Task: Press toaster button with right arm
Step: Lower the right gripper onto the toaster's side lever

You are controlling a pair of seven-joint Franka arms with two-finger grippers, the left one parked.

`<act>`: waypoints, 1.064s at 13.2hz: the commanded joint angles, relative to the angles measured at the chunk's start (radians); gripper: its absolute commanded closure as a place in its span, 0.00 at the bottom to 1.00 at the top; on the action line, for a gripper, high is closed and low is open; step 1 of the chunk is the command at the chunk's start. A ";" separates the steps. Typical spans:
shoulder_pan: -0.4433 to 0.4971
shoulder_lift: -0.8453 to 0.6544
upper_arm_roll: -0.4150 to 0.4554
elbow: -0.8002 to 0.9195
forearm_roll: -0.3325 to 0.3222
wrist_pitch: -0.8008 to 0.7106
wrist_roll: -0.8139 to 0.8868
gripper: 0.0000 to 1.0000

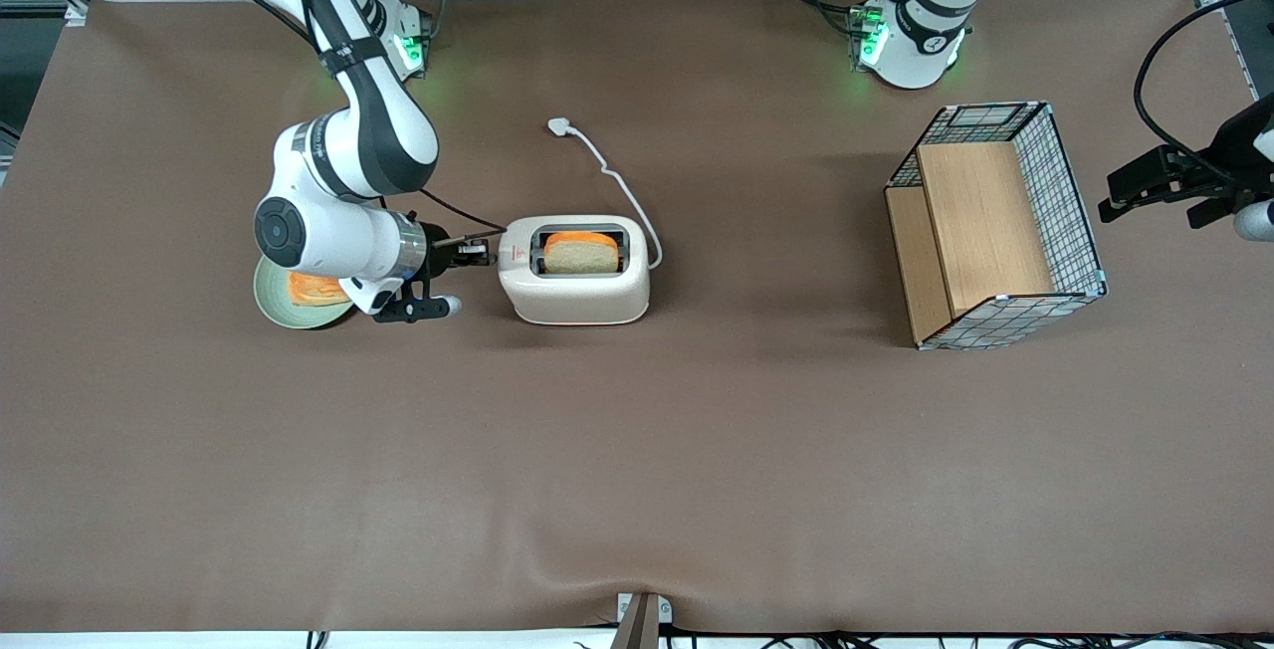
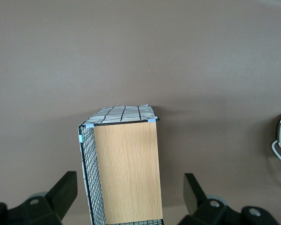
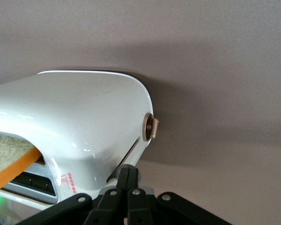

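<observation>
Toaster mid-desk, bread in its slot; tool at its narrow end. Wrist view — fingers pinched together on the end wall, button right under them. Best push straight down from here.

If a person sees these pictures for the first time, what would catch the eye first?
Probably the cream toaster near the table's middle, with a slice of bread standing in its slot. The right arm reaches toward its narrow end, the gripper shut right at that wall. A wire basket lies toward the parked arm's end.
</observation>
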 commanded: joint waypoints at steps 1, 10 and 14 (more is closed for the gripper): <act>-0.009 0.004 0.005 -0.031 0.032 0.042 -0.060 1.00; 0.007 0.024 0.005 -0.070 0.094 0.107 -0.115 1.00; 0.020 0.032 0.005 -0.098 0.100 0.156 -0.118 1.00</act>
